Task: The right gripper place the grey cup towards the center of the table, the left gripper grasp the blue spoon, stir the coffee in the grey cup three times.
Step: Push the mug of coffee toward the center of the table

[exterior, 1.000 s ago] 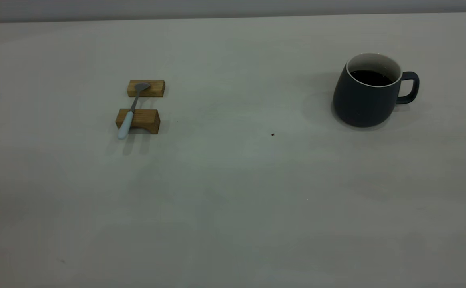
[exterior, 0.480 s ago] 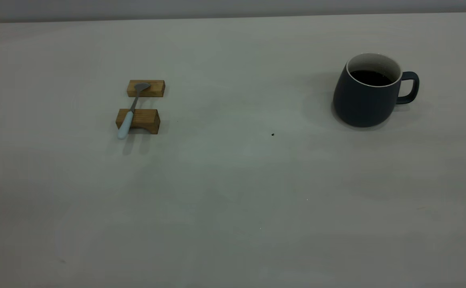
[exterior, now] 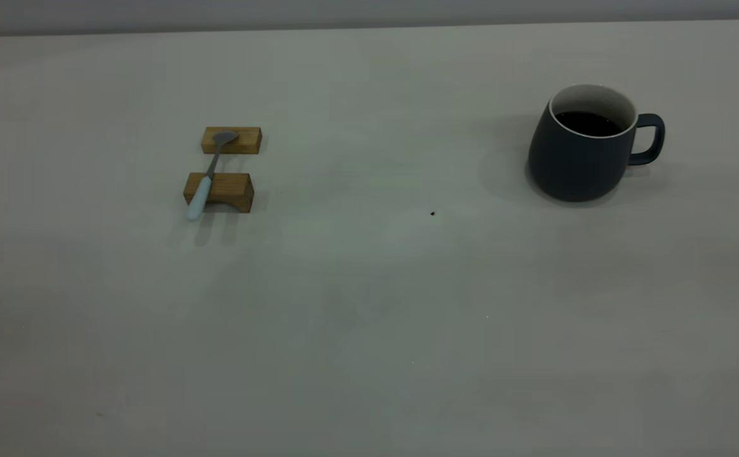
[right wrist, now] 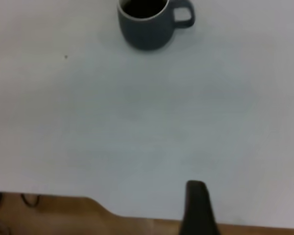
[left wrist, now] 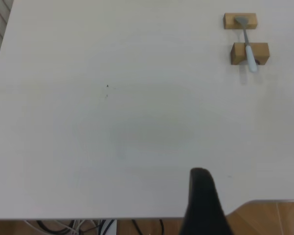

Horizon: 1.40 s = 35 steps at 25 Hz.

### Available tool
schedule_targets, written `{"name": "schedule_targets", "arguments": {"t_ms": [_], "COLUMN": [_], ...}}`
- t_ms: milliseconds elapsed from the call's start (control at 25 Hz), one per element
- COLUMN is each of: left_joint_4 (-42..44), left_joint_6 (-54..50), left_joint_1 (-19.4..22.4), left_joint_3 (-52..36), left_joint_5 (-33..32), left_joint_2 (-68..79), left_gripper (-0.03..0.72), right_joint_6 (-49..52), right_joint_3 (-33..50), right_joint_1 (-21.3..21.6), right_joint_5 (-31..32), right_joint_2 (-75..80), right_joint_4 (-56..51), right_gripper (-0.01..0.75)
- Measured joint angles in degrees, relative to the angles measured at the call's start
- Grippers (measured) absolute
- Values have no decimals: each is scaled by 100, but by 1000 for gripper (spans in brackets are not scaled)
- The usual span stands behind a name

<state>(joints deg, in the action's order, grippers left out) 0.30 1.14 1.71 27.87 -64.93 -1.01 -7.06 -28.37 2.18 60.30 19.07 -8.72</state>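
– Black, a single dark piece of the left gripper (left wrist: 202, 200) is what we see in its wrist view, over the edge of the table (left wrist: 137, 137). Is it released or clenched?

– We cannot tell. The same goes for the right gripper (right wrist: 197, 208): one dark piece over the table edge, holding nothing that we can see.

– Moving outward, where is the blue spoon (exterior: 207, 172)?

– In the exterior view we find it left of centre, in the upper half. It lies across two small wooden blocks (exterior: 231, 140), its grey bowl on the farther block and its pale blue handle over the nearer one, the handle's end pointing down the frame. The left gripper is well apart from it.

– And the grey cup (exterior: 576, 162)?

– Upper right of the frame, upright on the table, its loop handle (exterior: 650, 139) turned to the right. We see the dark coffee (exterior: 588, 124) inside, below the white rim. A tiny dark speck (exterior: 432, 214) sits near the middle, between spoon and cup.
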Motion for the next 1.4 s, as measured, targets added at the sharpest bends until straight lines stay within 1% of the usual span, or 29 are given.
{"name": "schedule_targets", "arguments": {"t_ms": [80, 160, 320, 480, 560, 680, 800, 920, 1040, 1120, 1240, 1400], "left_joint_4": [0, 0, 4, 4, 4, 4, 4, 4, 4, 4, 4, 4], "left_joint_6": [0, 0, 0, 0, 0, 0, 0, 0, -2, -2, -2, -2], "left_joint_1": [0, 0, 0, 0, 0, 0, 0, 0, 0, 0, 0, 0], "left_joint_3": [0, 0, 0, 0, 0, 0, 0, 0, 0, 0, 0, 0], "left_joint_5": [0, 0, 0, 0, 0, 0, 0, 0, 0, 0, 0, 0], "left_joint_2": [0, 0, 0, 0, 0, 0, 0, 0, 0, 0, 0, 0], "left_gripper": [577, 577, 577, 577, 577, 577, 577, 577, 577, 577, 577, 577], "right_joint_6": [-265, -643, -1479, -2423, -2989, -4100, -5491, -7174, -8584, -9345, -10215, -10731], "right_joint_3": [-137, -273, -609, -1170, -1506, -1930, -2301, -2706, -3136, -3455, -3925, -4408], "right_joint_1": [0, 0, 0, 0, 0, 0, 0, 0, 0, 0, 12, 142], "right_joint_5": [-424, -850, -1609, -2075, -2208, -2307, -2465, -2647, -2696, -2691, -2677, -2677], "right_joint_2": [636, 1258, 2708, 4269, 4979, 5990, 6900, 7679, 8430, 8889, 9523, 10154], "right_joint_4": [-113, -231, -314, -550, -850, -1260, -1620, -1958, -2425, -2686, -2877, -2908], "right_gripper": [637, 649, 646, 632, 626, 613, 592, 578, 576, 575, 574, 574]}}
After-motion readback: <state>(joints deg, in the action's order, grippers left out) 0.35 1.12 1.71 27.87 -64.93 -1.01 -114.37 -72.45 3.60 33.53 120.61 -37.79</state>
